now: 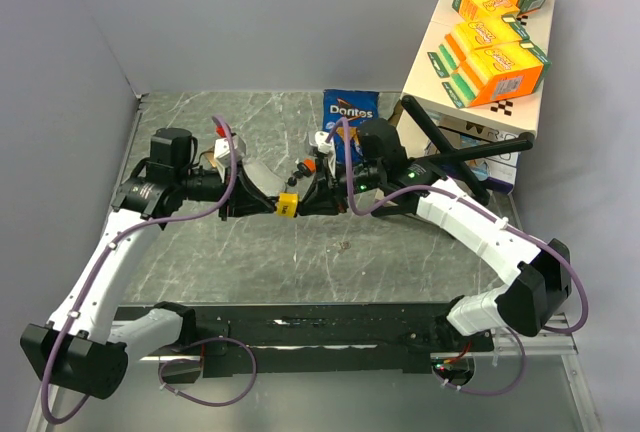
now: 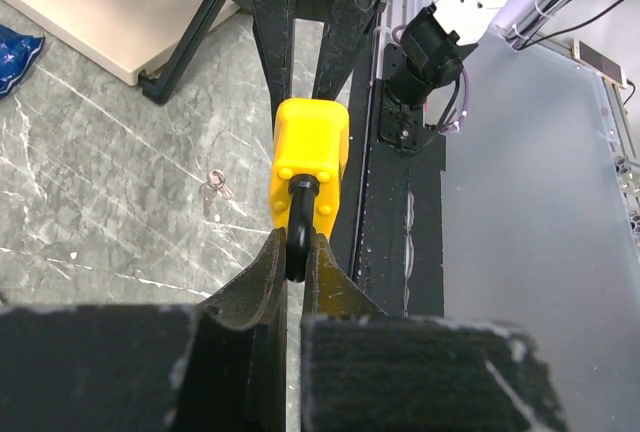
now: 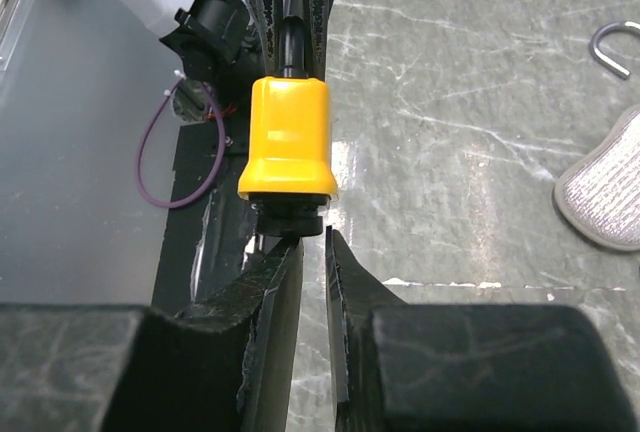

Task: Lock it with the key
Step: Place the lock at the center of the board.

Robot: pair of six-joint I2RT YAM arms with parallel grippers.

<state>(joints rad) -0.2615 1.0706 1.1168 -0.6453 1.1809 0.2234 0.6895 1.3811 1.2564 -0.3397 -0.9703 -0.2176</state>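
Yellow padlock sits mid-surface in the top view, between the left tool and the right tool, which meet nose to nose.

From the left wrist, that tool's fingers clamp tight on the black shackle. Small keys lie on the surface nearby.

From the right wrist, the right tool's jaws stand narrowly apart just under the lock's black base; whether they pinch it I cannot tell.
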